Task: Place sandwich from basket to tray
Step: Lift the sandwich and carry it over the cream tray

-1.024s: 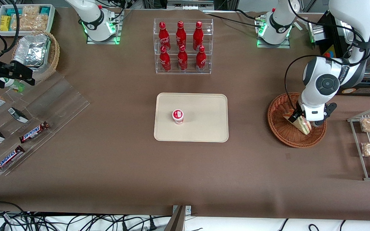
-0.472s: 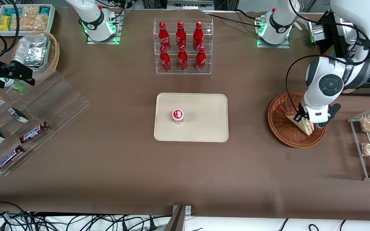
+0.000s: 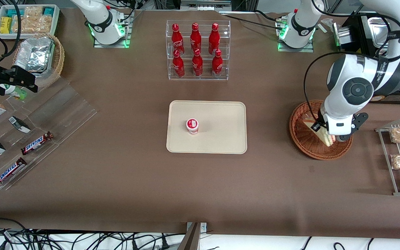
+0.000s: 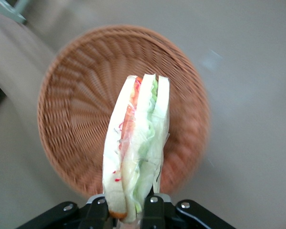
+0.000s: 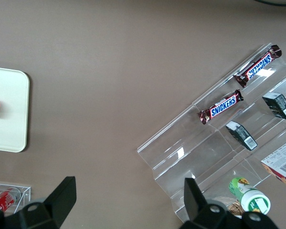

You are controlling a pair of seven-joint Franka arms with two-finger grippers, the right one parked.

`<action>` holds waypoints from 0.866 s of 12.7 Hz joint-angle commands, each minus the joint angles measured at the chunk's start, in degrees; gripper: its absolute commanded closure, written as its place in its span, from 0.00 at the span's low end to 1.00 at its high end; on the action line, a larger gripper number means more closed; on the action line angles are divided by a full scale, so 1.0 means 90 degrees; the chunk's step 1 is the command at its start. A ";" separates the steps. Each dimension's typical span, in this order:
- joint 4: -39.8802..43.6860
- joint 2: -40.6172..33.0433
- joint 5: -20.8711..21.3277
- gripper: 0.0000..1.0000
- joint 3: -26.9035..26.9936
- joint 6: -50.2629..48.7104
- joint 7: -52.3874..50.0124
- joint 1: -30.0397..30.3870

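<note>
Gripper (image 4: 128, 210) closed on the sandwich (image 4: 136, 152), held above the basket (image 3: 307, 146) at right of the front frame, apparently clear of it. Tray (image 3: 221, 118) at centre.

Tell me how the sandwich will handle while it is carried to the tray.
Gripper grips sandwich at one end above the basket, so its soft bread may sag or squash. The clear wrap looks slick; it might slip. Probably light.
</note>
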 commanded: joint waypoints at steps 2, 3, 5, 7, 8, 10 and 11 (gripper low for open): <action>0.1355 -0.0021 -0.0748 0.78 -0.0590 -0.1350 0.0744 -0.0016; 0.1376 -0.0021 -0.0748 0.78 -0.0796 -0.1321 0.0754 -0.0055; 0.1532 0.0096 -0.0690 0.78 -0.1352 -0.1272 0.0754 -0.0084; 0.1562 0.0214 -0.0651 0.78 -0.1831 -0.0943 0.0705 -0.0230; 0.1543 0.0301 -0.0650 0.77 -0.1862 -0.0805 0.0676 -0.0473; 0.1552 0.0515 -0.0544 0.76 -0.1872 -0.0474 0.0637 -0.0990; 0.1552 0.0652 -0.0475 0.76 -0.1872 -0.0278 0.0608 -0.1176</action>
